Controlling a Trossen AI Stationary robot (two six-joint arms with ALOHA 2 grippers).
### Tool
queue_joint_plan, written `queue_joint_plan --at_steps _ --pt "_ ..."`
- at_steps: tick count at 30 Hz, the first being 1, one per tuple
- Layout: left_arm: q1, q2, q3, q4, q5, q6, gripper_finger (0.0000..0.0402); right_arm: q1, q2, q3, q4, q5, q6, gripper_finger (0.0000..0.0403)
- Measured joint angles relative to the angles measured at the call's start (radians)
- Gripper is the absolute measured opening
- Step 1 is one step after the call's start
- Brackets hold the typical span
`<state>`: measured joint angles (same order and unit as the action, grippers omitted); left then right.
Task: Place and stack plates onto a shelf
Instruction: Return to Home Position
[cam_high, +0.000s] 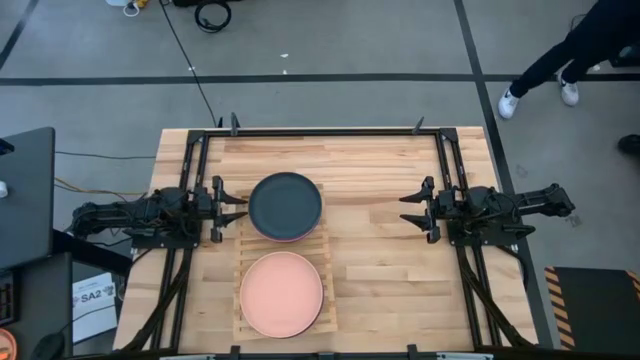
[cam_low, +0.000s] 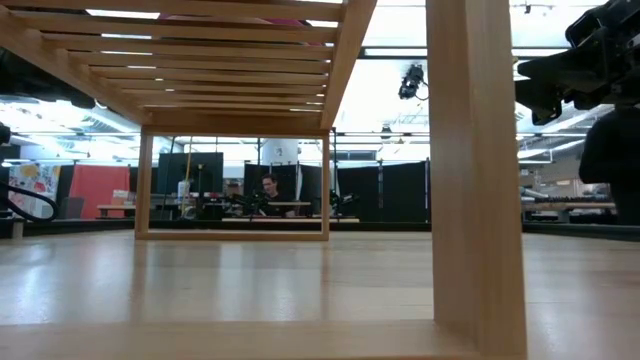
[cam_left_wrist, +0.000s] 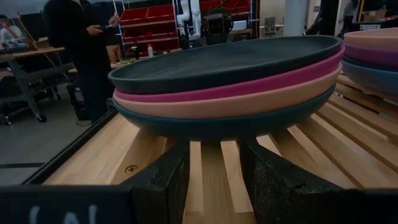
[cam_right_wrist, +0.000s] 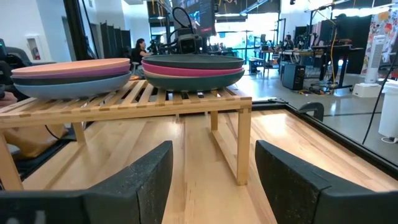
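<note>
The shelf (cam_high: 327, 262) is a light slatted rack on legs at the table's middle. It carries two stacks of plates. The far stack (cam_high: 285, 205) has a dark grey plate on top, with magenta, salmon and teal below it (cam_left_wrist: 224, 93). The near stack (cam_high: 281, 293) has a salmon pink plate on top, over purple and blue ones (cam_right_wrist: 71, 78). My left gripper (cam_high: 243, 210) is open, level with the slats at the left rim of the far stack (cam_left_wrist: 214, 162), and touches nothing that I can see. My right gripper (cam_high: 403, 212) is open over bare table right of the shelf (cam_right_wrist: 214, 162).
Black metal rails (cam_high: 330, 131) frame the tabletop. Bare planks (cam_high: 375, 260) lie between the shelf and my right arm. In the low view the shelf's leg (cam_low: 475, 170) stands close and its slats run overhead. A person's legs (cam_high: 560, 60) are on the floor beyond the far right corner.
</note>
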<state>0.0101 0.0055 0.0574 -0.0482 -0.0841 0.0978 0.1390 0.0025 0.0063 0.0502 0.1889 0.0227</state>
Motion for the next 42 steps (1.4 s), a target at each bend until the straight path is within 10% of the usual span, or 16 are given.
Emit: queue_joint_plan --at_steps 42 --pt "0.0 0.007 -0.048 0.183 0.035 0.019 0.0146 0.0 0.001 0.0 0.0 0.0 -0.025 0.0233"
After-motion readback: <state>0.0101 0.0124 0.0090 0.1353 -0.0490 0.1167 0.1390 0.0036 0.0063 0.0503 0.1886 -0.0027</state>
